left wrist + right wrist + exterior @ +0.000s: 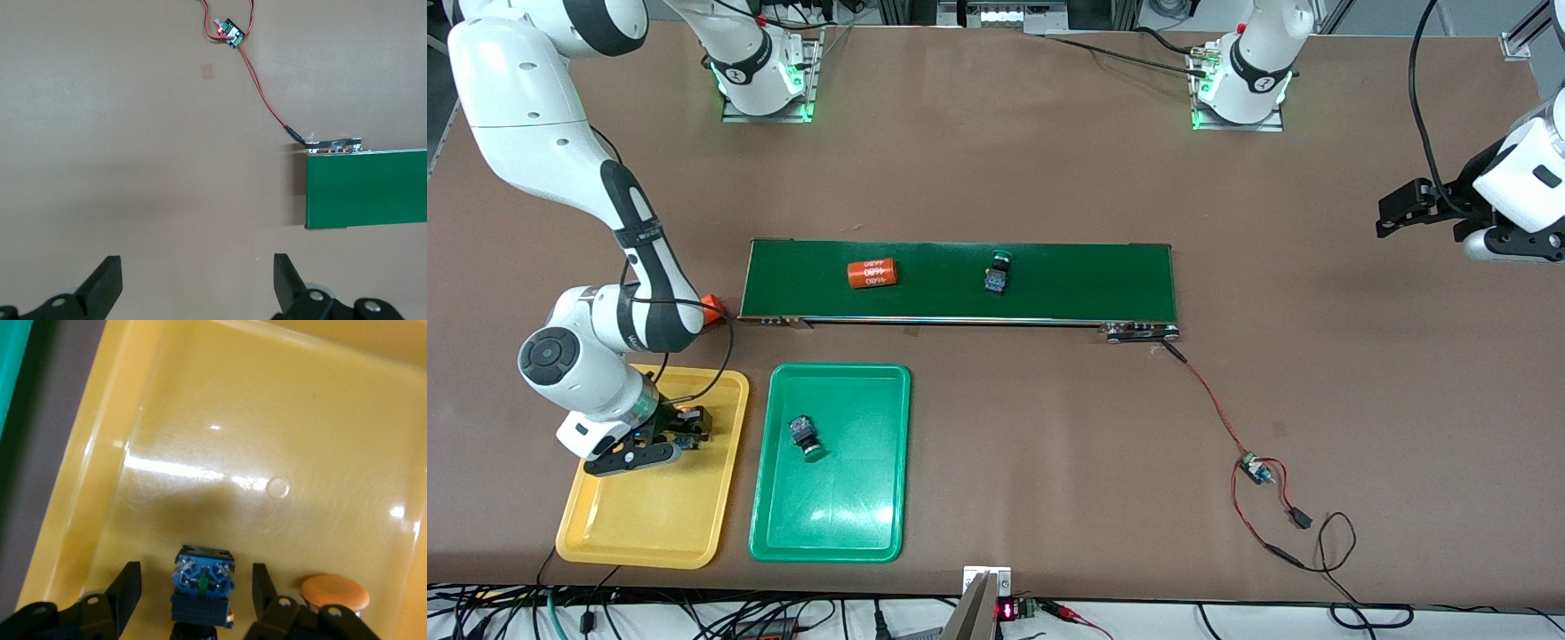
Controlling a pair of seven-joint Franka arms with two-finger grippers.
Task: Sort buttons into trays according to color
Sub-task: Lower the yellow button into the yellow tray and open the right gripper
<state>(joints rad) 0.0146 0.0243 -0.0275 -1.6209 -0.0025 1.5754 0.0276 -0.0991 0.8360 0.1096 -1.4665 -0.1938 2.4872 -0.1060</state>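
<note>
Yellow plastic fills the right wrist view: the right gripper (197, 587) hangs low over the yellow tray (660, 524), and between its 2 fingers (127, 590) we see a button (202, 590) with its blue body end facing the camera. A gap shows on each side of that body, so the fingers stand apart from it, released and not pressing. Just beside one finger an orange cap (335, 592) of a second button shows, also in the yellow tray. In the front view the gripper (660, 437) covers most of both.

We see the left gripper (1405, 213) up in the air over bare bench toward the left arm's end, waiting, its fingers (105, 283) spread wide with nothing between them.

Under everything lies a brown bench (1005, 160). A long dark-green conveyor belt (1085, 284) crosses its middle, carrying an orange cylinder (871, 273) with white print and 1 green-capped button (997, 272) lying on its side. Nearer to the front camera than the belt, the green tray (845, 524) sits beside the yellow tray, and in it lies another green-capped button (807, 436), tipped on its side, dark body and round cap. From the belt's end a red wire (1214, 404) runs to a small circuit board (1256, 468)
</note>
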